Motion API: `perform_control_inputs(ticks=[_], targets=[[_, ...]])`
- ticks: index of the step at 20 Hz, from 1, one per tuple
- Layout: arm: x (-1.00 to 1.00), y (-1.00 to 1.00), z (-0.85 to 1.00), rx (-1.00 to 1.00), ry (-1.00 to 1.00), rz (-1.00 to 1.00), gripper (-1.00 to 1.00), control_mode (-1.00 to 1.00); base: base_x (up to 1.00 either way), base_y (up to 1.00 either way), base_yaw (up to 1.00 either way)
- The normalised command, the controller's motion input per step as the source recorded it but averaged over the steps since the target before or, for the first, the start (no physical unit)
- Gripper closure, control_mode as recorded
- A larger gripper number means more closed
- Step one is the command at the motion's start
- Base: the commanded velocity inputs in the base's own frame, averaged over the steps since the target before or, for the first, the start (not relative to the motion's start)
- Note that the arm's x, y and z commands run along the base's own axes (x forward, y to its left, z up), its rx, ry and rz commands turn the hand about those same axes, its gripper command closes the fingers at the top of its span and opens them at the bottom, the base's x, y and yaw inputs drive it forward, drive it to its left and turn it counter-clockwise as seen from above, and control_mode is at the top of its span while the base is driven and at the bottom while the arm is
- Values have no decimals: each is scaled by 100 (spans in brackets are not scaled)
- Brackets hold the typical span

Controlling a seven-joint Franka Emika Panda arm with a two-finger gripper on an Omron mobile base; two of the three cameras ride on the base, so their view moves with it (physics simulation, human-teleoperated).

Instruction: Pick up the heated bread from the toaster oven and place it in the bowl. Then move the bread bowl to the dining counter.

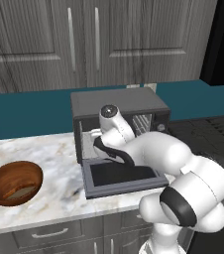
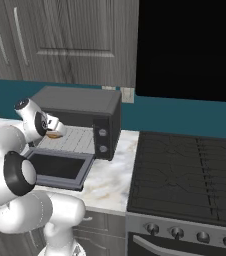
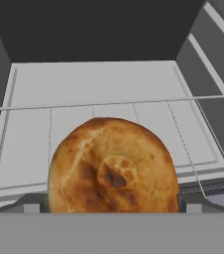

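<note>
Arm reaches into the oven [image 1: 119, 106] over its dropped door [image 1: 121, 177], and the gripper [image 3: 112, 208] sits wide apart, 1 finger [image 3: 32, 204] on each side of the bun [image 3: 113, 166], not clamped. Bun rests on the rack's near edge, open rack behind it. Bowl [image 1: 14, 182] waits left on the counter [image 1: 59, 198], near its front edge.

Oven [image 1: 119, 101] door [image 1: 121, 178] dropped flat, mouth open toward arm. Inside, side walls and roof stand well clear of bun [image 3: 113, 168]; rack [image 3: 104, 129] bare behind it. Counter [image 1: 59, 163] between oven and bowl [image 1: 14, 182] unobstructed. Stove [image 2: 190, 170] right of oven.
</note>
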Motion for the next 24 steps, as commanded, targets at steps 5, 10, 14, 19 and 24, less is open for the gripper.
perform_control_inputs(ticks=[5,10,14,19,24], targets=[[-13,0,0,0,0,0,100,-100,0,0,0],[-13,0,0,0,0,0,100,-100,0,0,0],[-13,0,0,0,0,0,100,-100,0,0,0],[-30,0,3,0,-1,0,100,-100,0,0,0],[-61,0,20,0,-11,0,100,-100,0,0,0]])
